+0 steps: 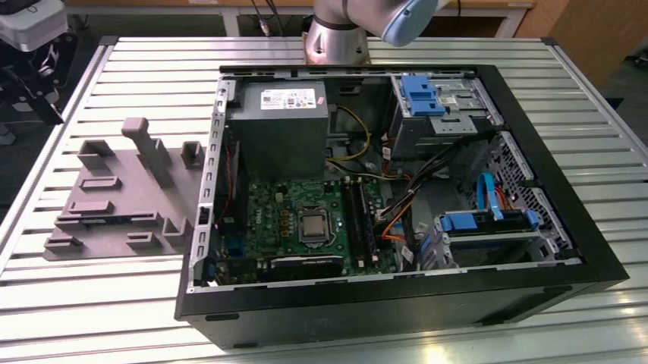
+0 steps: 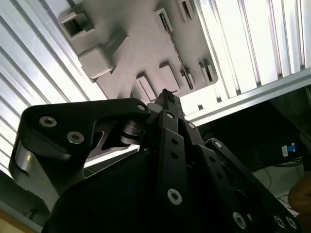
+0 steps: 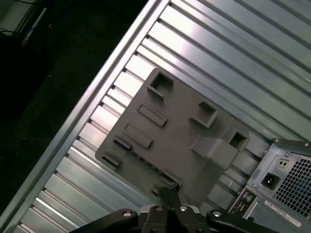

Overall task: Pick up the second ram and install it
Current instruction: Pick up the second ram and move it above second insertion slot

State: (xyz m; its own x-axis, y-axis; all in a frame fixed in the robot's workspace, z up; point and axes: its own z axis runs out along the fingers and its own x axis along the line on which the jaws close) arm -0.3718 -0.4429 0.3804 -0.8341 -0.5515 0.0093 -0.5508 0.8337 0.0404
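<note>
Now: one pincer (image 3: 168, 190), clenched, above one grey slotted fixture (image 3: 180, 127); one open computer case (image 1: 405, 305) beside it.

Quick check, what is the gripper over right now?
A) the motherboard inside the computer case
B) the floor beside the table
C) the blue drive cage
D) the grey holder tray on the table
D: in the first wrist view the gripper points down at the edge of the grey holder tray, with the computer case off to one side.
</note>
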